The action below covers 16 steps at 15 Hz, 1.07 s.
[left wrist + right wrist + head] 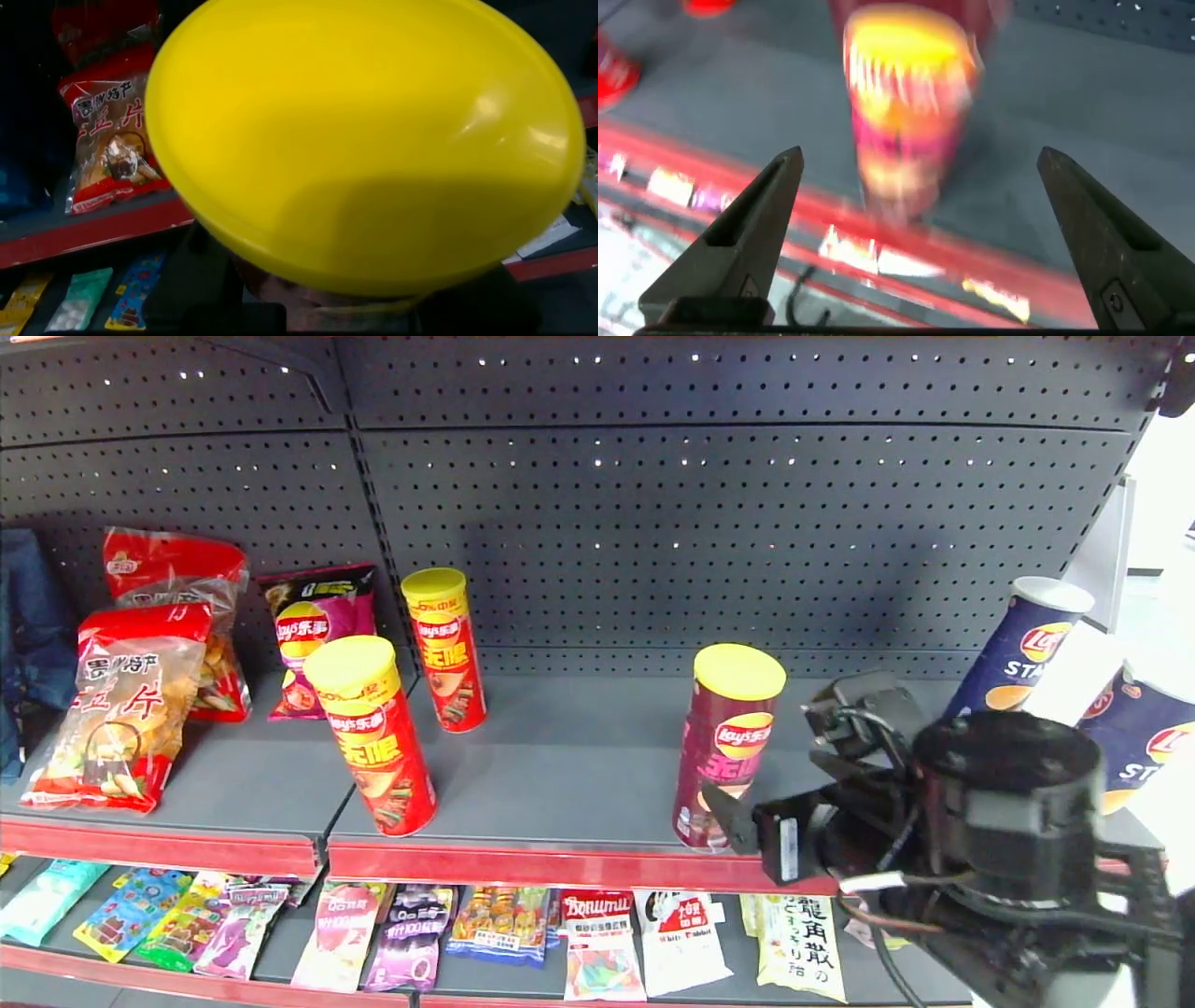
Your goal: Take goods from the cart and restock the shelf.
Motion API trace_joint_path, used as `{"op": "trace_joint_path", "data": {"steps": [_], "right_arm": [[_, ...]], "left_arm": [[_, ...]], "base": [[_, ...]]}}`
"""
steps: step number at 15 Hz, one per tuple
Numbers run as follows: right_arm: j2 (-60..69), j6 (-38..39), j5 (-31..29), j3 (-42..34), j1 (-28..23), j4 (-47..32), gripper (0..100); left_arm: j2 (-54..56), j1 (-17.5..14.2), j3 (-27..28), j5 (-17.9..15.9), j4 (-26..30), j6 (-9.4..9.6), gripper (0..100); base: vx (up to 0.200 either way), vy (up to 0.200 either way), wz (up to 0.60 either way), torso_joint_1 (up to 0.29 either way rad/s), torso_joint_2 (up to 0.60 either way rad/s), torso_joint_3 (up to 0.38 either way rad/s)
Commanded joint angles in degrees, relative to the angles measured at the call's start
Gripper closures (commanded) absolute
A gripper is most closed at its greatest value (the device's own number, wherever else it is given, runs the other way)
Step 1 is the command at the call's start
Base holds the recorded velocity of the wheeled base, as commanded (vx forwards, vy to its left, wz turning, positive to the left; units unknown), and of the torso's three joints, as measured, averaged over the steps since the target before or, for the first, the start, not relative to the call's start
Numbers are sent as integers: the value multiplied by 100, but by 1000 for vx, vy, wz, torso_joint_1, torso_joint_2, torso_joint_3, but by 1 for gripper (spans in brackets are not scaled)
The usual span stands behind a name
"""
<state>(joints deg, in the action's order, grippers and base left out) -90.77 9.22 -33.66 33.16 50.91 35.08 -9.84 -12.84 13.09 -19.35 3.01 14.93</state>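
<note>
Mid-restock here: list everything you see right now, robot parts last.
red snack bags: two, red, left end of the upper shelf.
chip bag: one, purple and black, upper shelf, beside the rear red can.
red cans: two, red with yellow lids, upright, upper shelf left of middle.
maroon can: one, maroon with yellow lid, upright at the upper shelf's front edge.
blue cans: two, dark blue, upright, upper shelf's right end.
packets: one row, mixed colours, lower shelf.
yellow lid: one, yellow, close before the left wrist camera.
right gripper: one, black, jaws open, facing the maroon can.
</note>
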Motion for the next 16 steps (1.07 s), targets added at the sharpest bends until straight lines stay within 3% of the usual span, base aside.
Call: {"op": "trace_joint_path", "data": {"steps": [1, 3, 4, 5, 7, 8, 9, 10, 12, 13, 16], "right_arm": [[1264, -87, -159, -872, 288, 7, 0], [2116, -324, 114, -855, -116, -10, 0], [2608, -904, 536, -758, -538, -107, 0], [2995, -1537, 1125, -793, -1145, -300, 0], [3426, -1748, 2795, -820, -2639, -854, 0], [3549, -1801, 3260, -820, -3122, -1074, 0], [3830, -1888, 3867, -820, -3772, -1531, 0], [4480, -1950, 4456, -820, -4660, -2586, 0], [5210, -1783, 4790, -837, -5372, -3456, 0], [5518, -1616, 4772, -987, -5697, -3526, 0], [6660, -1783, 4746, -1734, -6014, -3579, 0]], "left_arm": [[-1, -8, 0, 1, -2, 1, 100], [-36, -8, 0, 1, -2, 1, 100], [-62, 0, 0, 1, -2, 1, 100], [-80, -8, 0, 1, -2, 1, 100], [-124, 0, 0, -8, -2, 10, 100], [-124, 0, 9, -8, -2, 10, 100], [-124, 0, 9, -8, -2, 10, 100], [-124, 0, 9, -25, -2, 10, 100], [-185, 0, 97, -60, -11, 10, 100], [-264, 0, 211, -78, -11, 10, 100], [-633, 0, 528, -271, -11, 10, 100]], "base": [[0, 0, 0, 0, 0, 0], [0, 0, 0, 0, 0, 0], [0, 0, 0, 0, 0, 0], [0, 0, 0, 0, 0, 0], [0, 0, 0, 0, 0, 0], [0, 0, 0, 0, 0, 0], [0, 0, 0, 0, 0, 0], [0, 0, 0, 0, 0, 0], [0, 0, 0, 0, 0, 0], [0, 0, 0, 0, 0, 0], [0, 0, 0, 0, 0, 0]]}}
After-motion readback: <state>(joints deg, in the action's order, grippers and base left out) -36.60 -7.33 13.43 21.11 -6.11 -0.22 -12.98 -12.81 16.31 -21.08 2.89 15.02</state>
